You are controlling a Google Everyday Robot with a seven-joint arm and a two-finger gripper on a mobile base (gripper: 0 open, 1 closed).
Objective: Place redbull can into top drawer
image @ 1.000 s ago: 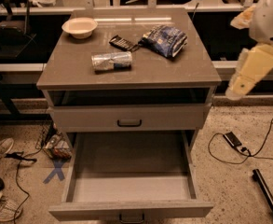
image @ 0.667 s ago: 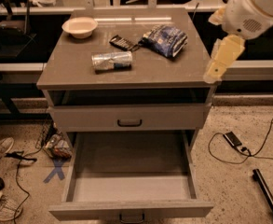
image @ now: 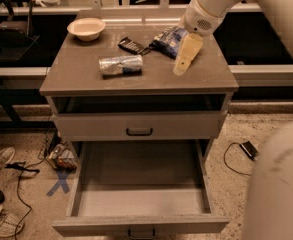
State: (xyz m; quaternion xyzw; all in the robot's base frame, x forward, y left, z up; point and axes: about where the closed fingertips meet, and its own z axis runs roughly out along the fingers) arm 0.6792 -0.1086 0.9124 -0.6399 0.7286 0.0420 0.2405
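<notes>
Redbull can [image: 121, 64]: laid on its side at mid worktop [image: 81, 76], well apart from the tool. Tool [image: 185, 56]: hung over the worktop's right side, just in front of the snack bag [image: 167, 36]; nothing is held; fully open. Drawer [image: 141, 224]: pulled out below.

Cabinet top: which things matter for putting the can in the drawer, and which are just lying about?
Job: can, lying on its side; open drawer; hand, right of the can, over the cabinet top.
Lying about: white bowl; black keypad; snack bag.
</notes>
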